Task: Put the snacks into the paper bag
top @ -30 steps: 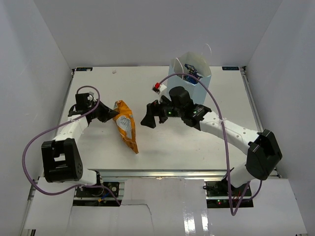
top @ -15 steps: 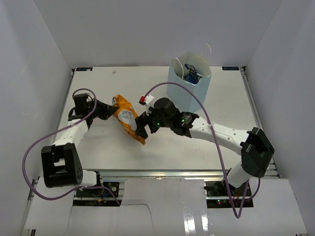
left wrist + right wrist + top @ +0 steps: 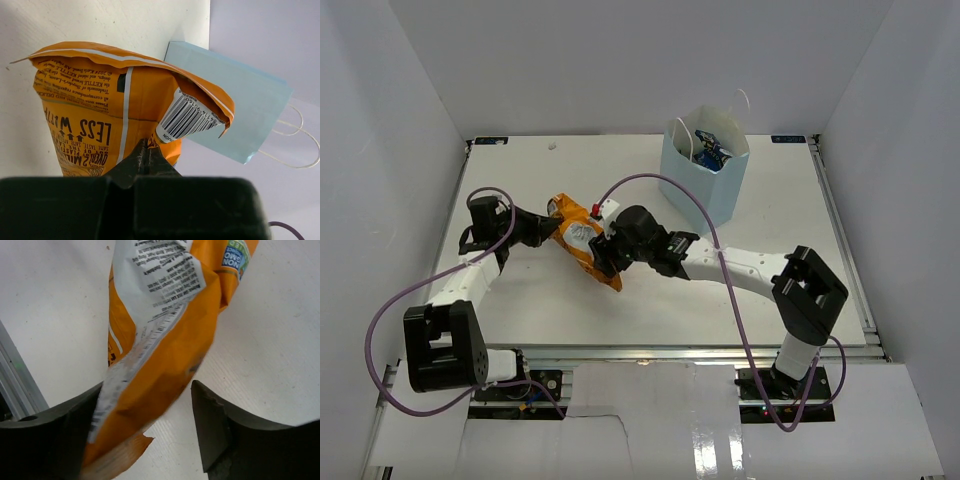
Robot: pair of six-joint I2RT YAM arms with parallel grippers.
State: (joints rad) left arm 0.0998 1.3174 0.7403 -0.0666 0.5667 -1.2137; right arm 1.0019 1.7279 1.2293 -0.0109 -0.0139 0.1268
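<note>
The orange chip bag (image 3: 582,243) is held up above the white table left of centre. My left gripper (image 3: 550,227) is shut on its top-left edge; the left wrist view shows its jaws pinched on the bag (image 3: 110,115). My right gripper (image 3: 601,262) is open with its jaws on either side of the bag's lower end (image 3: 165,350). The light blue paper bag (image 3: 705,175) stands upright at the back right and also shows in the left wrist view (image 3: 235,110). A blue-and-white packet (image 3: 712,152) sits inside it.
The table's metal front rail (image 3: 20,380) shows at the left of the right wrist view. White walls enclose the table on three sides.
My right gripper has moved down and slightly left from just right of the chip bag to its lower end and now straddles it. The chip bag has shifted slightly with my left gripper.
</note>
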